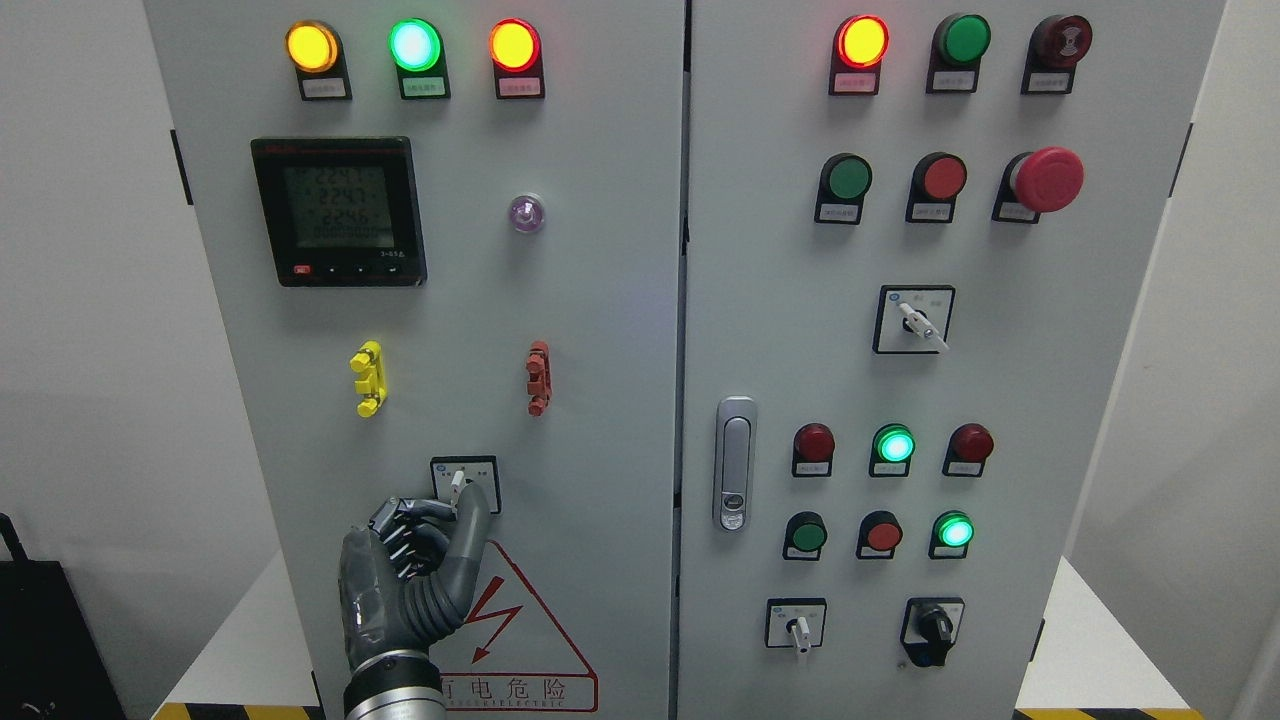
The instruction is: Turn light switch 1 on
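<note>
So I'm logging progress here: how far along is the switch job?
Done: the left robot hand has reached the rotary switch low on the left door, fingers curled at its lever. In hand: gripping it; whether it has turned, I cannot tell. Left: confirming the switch is on, then pulling the hand away. The right arm is out of view.

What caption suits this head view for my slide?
Robot's grey left hand pinches the white rotary selector switch on the grey control cabinet.
</note>
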You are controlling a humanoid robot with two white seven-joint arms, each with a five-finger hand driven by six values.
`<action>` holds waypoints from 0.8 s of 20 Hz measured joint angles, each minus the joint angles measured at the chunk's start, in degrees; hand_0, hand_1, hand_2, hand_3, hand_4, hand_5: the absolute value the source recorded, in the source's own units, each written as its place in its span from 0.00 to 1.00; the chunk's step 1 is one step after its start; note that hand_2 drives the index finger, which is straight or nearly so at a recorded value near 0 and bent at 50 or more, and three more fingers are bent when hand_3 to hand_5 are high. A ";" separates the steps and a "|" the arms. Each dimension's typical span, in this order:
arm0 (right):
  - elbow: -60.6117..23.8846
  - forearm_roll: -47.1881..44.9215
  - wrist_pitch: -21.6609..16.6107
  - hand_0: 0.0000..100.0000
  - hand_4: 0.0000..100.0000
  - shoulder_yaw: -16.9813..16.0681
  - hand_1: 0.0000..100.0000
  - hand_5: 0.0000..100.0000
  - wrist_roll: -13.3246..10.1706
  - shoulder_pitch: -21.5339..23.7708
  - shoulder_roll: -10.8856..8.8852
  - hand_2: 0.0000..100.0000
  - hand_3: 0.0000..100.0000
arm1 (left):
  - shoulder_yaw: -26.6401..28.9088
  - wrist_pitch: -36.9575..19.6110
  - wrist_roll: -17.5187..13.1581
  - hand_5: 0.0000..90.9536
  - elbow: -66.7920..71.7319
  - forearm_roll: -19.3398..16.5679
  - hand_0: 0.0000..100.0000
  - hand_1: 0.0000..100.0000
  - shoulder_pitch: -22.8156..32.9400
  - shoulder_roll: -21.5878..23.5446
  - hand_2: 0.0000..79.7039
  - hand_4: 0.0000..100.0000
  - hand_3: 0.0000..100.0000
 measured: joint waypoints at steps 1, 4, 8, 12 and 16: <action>0.00 0.00 0.00 0.00 0.00 0.00 0.00 0.00 0.00 0.00 0.00 0.00 0.00 | -0.01 0.00 0.00 0.85 0.00 0.01 0.34 0.54 0.00 0.00 0.76 0.90 0.90; 0.00 0.00 0.00 0.00 0.00 0.00 0.00 0.00 0.00 0.00 0.00 0.00 0.00 | -0.05 0.00 0.00 0.85 0.01 0.02 0.36 0.53 -0.02 0.01 0.76 0.90 0.90; 0.00 0.00 0.00 0.00 0.00 0.00 0.00 0.00 0.00 0.00 0.00 0.00 0.00 | -0.11 0.00 0.00 0.86 0.01 0.01 0.38 0.52 -0.02 0.01 0.76 0.90 0.90; 0.00 0.00 0.00 0.00 0.00 0.00 0.00 0.00 0.00 0.00 0.00 0.00 0.00 | -0.25 0.00 0.00 0.86 0.01 0.00 0.41 0.50 -0.02 0.02 0.76 0.90 0.90; 0.00 0.00 0.00 0.00 0.00 0.00 0.00 0.00 0.00 0.00 0.00 0.00 0.00 | -0.47 0.00 -0.08 0.86 0.01 -0.01 0.46 0.48 -0.02 0.02 0.76 0.90 0.90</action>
